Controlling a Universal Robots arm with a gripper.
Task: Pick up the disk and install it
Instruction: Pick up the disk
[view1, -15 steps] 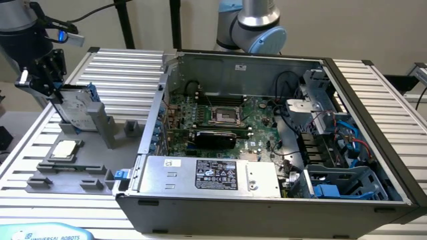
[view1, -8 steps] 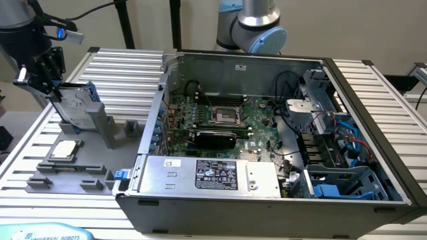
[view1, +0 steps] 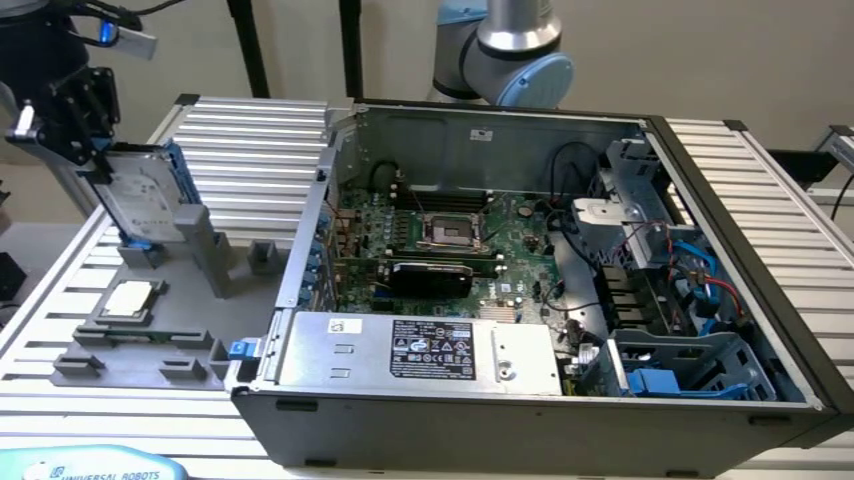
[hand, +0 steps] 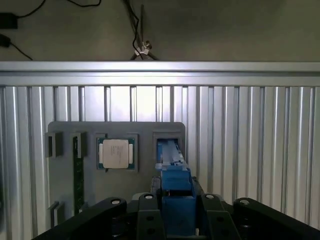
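The disk (view1: 138, 197), a silver-grey drive in a blue carrier, stands on edge at the exterior view's left. Its lower end sits at the slot of a grey stand (view1: 200, 250) on the fixture plate. My gripper (view1: 104, 165) comes down on its upper end and is shut on it. In the wrist view the blue carrier edge of the disk (hand: 175, 192) runs between my black fingers (hand: 150, 217) toward the slot (hand: 167, 142). Whether the disk still rests in the slot I cannot tell.
A small square silver chip (view1: 130, 298) (hand: 116, 152) lies on the grey fixture plate (view1: 174, 335). An open computer case (view1: 467, 130) holds a motherboard, a silver power supply (view1: 414, 350) and a blue-grey drive cage (view1: 681, 365). Everything rests on a ribbed aluminium table (view1: 254, 150).
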